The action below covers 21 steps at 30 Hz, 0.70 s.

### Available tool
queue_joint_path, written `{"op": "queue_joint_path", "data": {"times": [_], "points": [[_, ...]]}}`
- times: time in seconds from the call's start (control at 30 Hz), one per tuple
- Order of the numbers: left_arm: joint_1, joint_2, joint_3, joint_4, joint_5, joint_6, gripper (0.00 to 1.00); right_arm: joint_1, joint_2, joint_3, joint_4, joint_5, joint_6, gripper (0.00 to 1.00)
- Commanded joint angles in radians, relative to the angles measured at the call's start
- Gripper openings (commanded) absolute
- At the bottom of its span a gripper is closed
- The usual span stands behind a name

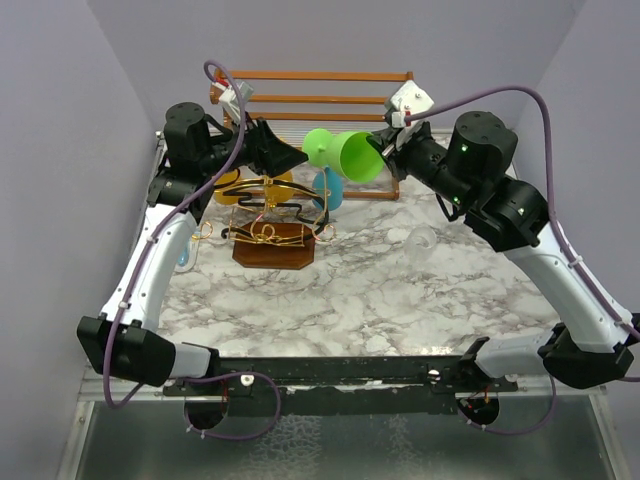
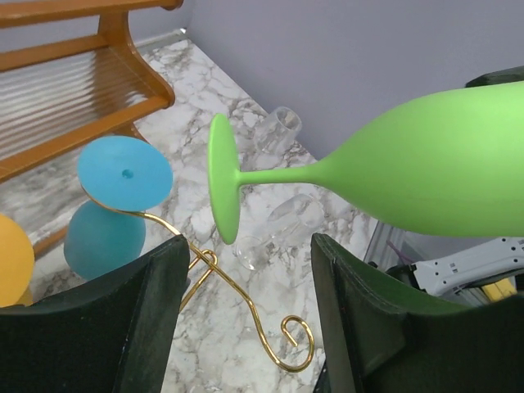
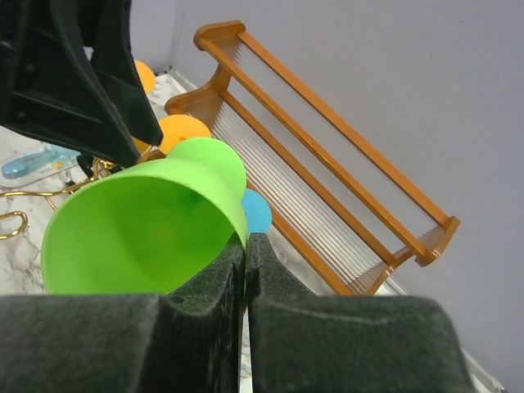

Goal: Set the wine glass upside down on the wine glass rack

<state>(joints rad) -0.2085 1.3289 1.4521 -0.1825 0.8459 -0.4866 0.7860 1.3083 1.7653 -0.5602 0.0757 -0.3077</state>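
Green wine glass (image 1: 350, 157) was held on its side in the air above the marble desk (image 1: 400, 290), its foot toward the left arm. The right fingers (image 3: 233, 278) were pinched shut on its rim. The left fingers (image 2: 155, 303) stood apart on either side of the foot, not touching it. The wine glass rack (image 1: 270, 232) stood on the desk below them, with a blue glass (image 1: 328, 188) hanging inverted from it. A wooden shelf (image 1: 310, 98) stood behind.

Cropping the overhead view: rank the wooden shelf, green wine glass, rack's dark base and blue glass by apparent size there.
1. wooden shelf.
2. green wine glass and rack's dark base: look alike, and the glass is held up nearer the camera, so unranked.
3. blue glass, partly hidden.
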Motion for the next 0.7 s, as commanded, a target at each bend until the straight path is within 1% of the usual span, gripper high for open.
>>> {"op": "queue_joint_path", "data": {"times": [0.0,0.1,0.2,0.53,0.67], "points": [[0.008,0.019,-0.033,0.117,0.068,-0.105,0.61,-0.008,0.004,0.049,0.005,-0.061,0.025,0.01],[0.008,0.028,-0.05,0.148,0.081,-0.122,0.59,-0.011,0.006,0.051,0.0,-0.08,0.027,0.01],[0.008,0.03,-0.067,0.173,0.092,-0.142,0.55,-0.013,0.004,0.048,-0.004,-0.098,0.026,0.01],[0.007,0.034,-0.081,0.2,0.108,-0.181,0.32,-0.02,-0.007,0.039,-0.005,-0.125,0.025,0.01],[0.008,0.038,-0.084,0.219,0.121,-0.204,0.25,-0.023,-0.009,0.038,-0.008,-0.141,0.025,0.01]]}}
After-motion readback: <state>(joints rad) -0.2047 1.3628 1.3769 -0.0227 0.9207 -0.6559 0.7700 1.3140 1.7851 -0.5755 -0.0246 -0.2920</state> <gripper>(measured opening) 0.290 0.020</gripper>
